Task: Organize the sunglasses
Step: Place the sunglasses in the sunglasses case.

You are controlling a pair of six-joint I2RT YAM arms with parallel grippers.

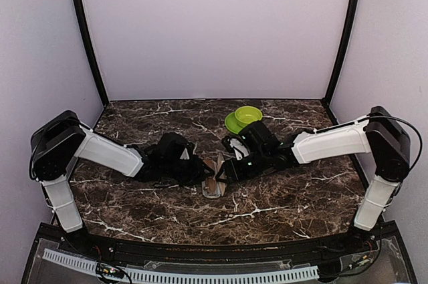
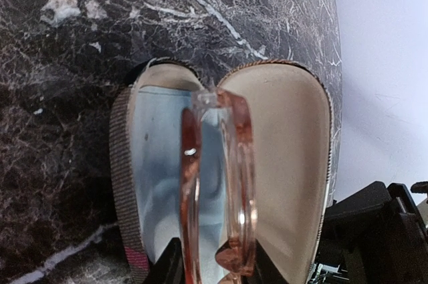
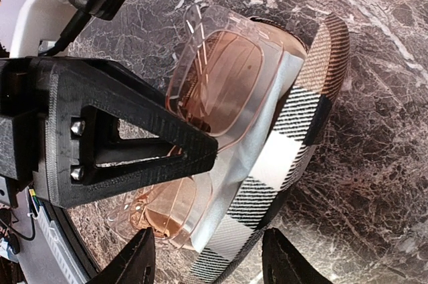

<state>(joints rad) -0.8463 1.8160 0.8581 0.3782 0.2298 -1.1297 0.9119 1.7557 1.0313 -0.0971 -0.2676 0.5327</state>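
The pink clear-framed sunglasses (image 2: 237, 184) are folded and held on edge in my left gripper (image 2: 214, 265), which is shut on them. They sit low inside the open plaid case (image 2: 287, 164), over its pale blue lining. In the right wrist view the sunglasses (image 3: 227, 83) rest in the case (image 3: 301, 123), with the left gripper's black finger (image 3: 127, 144) across them. My right gripper (image 3: 208, 257) is open, its fingertips on either side of the case's near end. From above, the case (image 1: 214, 182) lies at mid-table between the left gripper (image 1: 199, 169) and the right gripper (image 1: 231, 167).
A green bowl on a green plate (image 1: 243, 118) stands just behind the right arm's wrist. The dark marble table (image 1: 167, 210) ends at a black rim along the front. Pale walls close in the back and sides.
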